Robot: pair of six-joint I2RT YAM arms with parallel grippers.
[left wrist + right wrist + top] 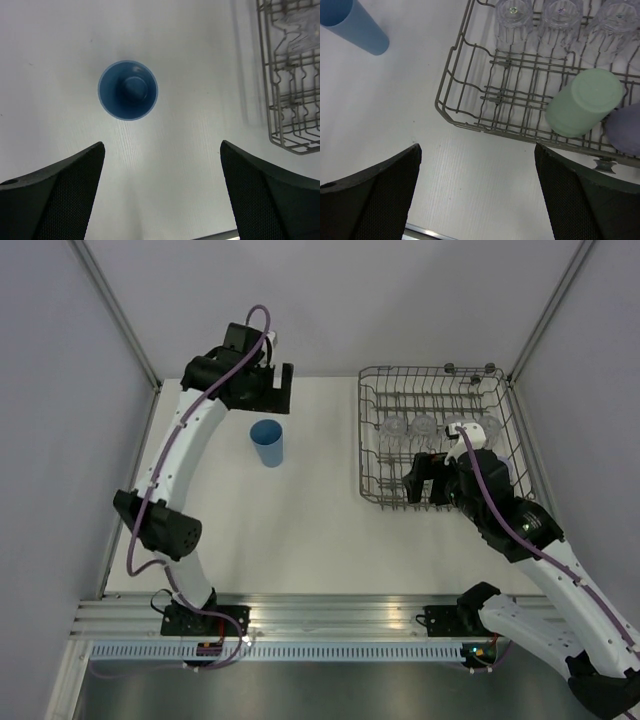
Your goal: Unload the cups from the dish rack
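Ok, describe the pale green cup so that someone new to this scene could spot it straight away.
Find the grey wire dish rack on the right side of the table. In its near row, in front of the clear glasses, an opaque pale green cup leans bottom-up on the tines. Its neighbour is a lavender cup, and it is the only green one.

Robot lab cell, grey panel walls [40,390], aluminium rail [340,612]

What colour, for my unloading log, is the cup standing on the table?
The cup is blue; left wrist view shows it best.
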